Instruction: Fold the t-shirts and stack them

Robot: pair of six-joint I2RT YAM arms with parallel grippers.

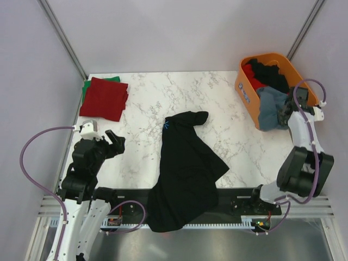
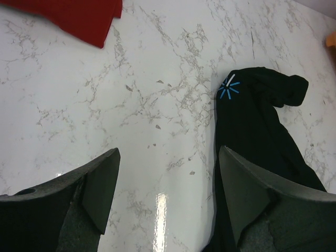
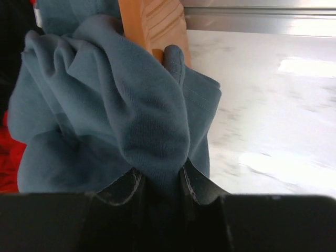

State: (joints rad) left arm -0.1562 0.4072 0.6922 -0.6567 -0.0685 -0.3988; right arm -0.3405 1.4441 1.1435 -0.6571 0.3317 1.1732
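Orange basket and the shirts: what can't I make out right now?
- Orange basket, top view: the grey-blue t-shirt draped over its rim hides what lies below.
- Right gripper, right wrist view: bunched grey-blue cloth covers its fingertips.
- Green t-shirt, top view: the dark red t-shirt covers all but an edge.

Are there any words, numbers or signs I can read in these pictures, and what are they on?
No words or numbers can be read.
On the black t-shirt: a light-blue mark like a little star near the collar, no letters.
On the orange basket: a small patch on its side, too small to read.
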